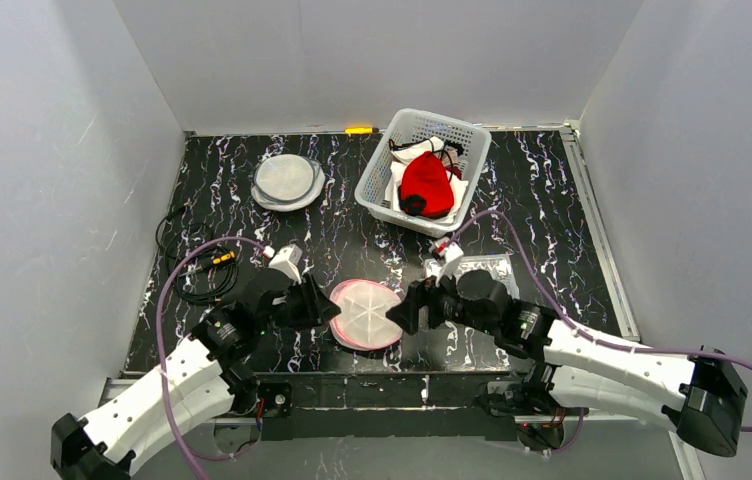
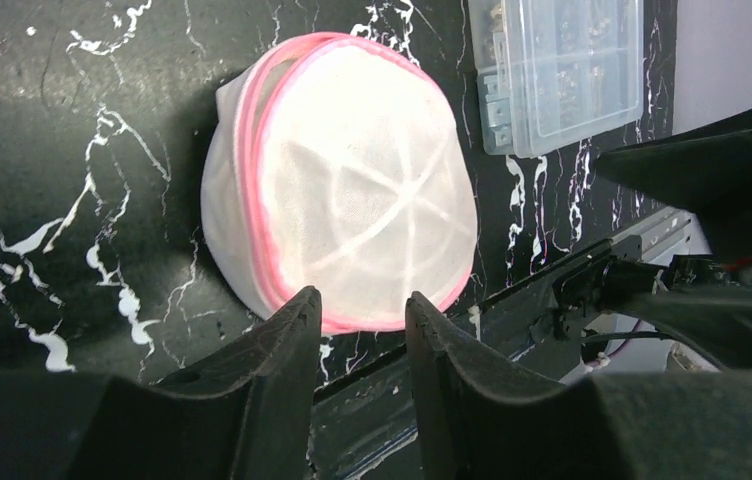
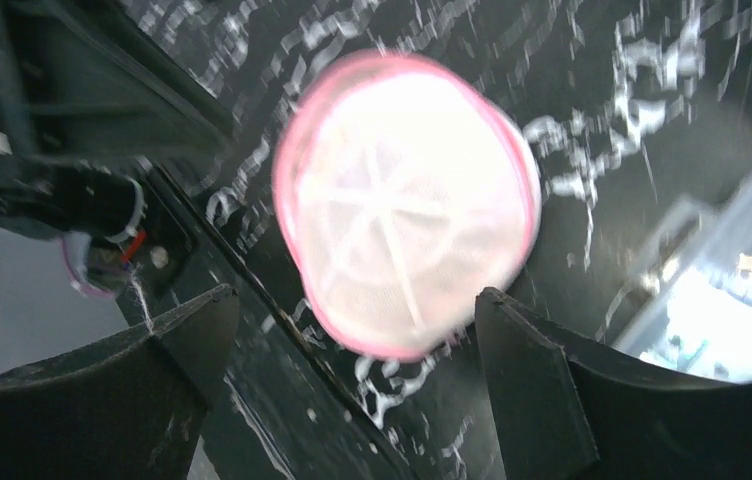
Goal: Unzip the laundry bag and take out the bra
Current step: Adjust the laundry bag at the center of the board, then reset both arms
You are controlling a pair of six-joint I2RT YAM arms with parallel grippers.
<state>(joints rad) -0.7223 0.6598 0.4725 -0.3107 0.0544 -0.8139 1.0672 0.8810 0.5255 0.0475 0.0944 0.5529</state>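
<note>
The laundry bag (image 1: 366, 313) is a round white mesh pouch with a pink zip rim, lying flat near the table's front edge. It shows no gap in the left wrist view (image 2: 342, 190) and is blurred in the right wrist view (image 3: 407, 200). The bra is hidden; I cannot see through the mesh. My left gripper (image 1: 327, 305) sits at the bag's left edge, its jaws partly open (image 2: 360, 305) with nothing between them, tips just short of the rim. My right gripper (image 1: 402, 312) is at the bag's right edge, wide open (image 3: 357, 300) and empty.
A white basket (image 1: 377, 180) at the back holds a red garment (image 1: 425, 185) with black straps. A second round mesh pouch (image 1: 287, 180) lies at back left. A clear plastic box (image 1: 487, 268) sits beside my right arm, and black cables (image 1: 192, 265) lie at the left.
</note>
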